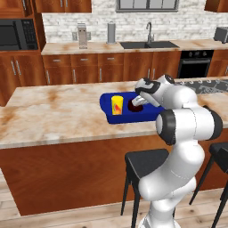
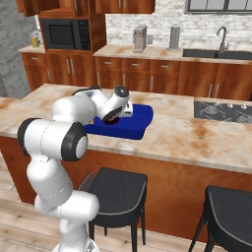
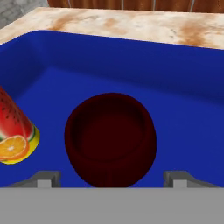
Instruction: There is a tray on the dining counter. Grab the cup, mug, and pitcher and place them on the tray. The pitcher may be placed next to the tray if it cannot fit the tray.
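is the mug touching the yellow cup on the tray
Apart. The hand view shows a strip of bare blue tray floor between the mug and the yellow cup; the left base view shows the same gap.

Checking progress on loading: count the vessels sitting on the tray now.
2. The yellow cup stands at the tray's left end; the dark mug sits beside it, between the open gripper fingertips. The arm may hide others.
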